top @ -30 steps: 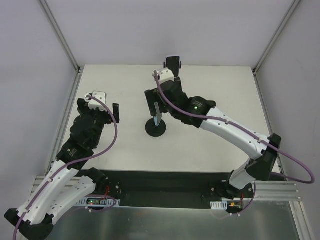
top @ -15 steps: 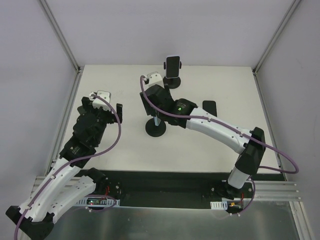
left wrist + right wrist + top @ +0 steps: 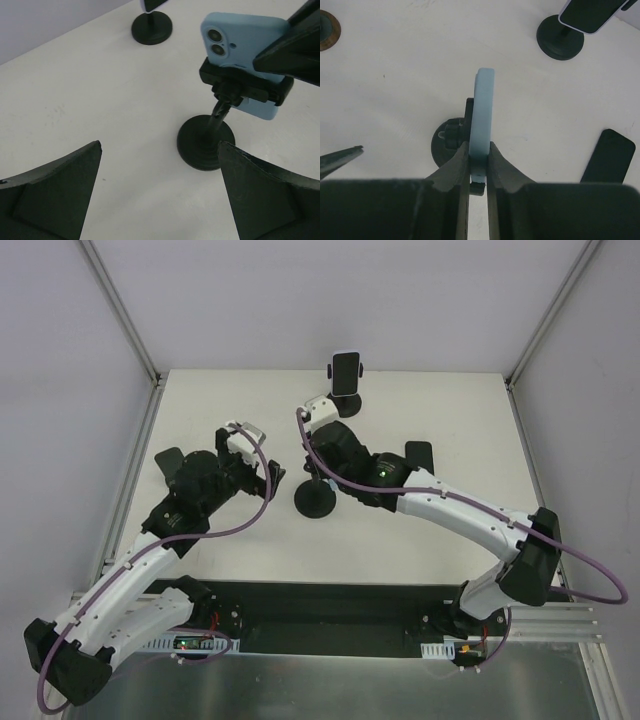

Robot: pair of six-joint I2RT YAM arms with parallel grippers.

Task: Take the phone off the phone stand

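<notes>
A light blue phone [image 3: 240,40] sits sideways in the clamp of a black phone stand [image 3: 206,142] at the table's middle. My right gripper [image 3: 479,150] is shut on the phone [image 3: 482,105], one finger on each face, at its near end above the clamp. From above, the right gripper [image 3: 322,455] covers the phone and only the stand's round base [image 3: 314,499] shows. Left of the stand, my left gripper [image 3: 160,150] is open and empty, high over the table, its right finger close to the stand. The left gripper [image 3: 268,478] touches nothing.
A second black stand [image 3: 346,400] holding a dark phone [image 3: 346,368] stands at the back of the table. A black phone [image 3: 418,455] lies flat behind the right arm. Aluminium frame posts rise at the table's far corners.
The right gripper has shut on the blue phone. The left arm has swung right, bringing its open gripper close to the stand.
</notes>
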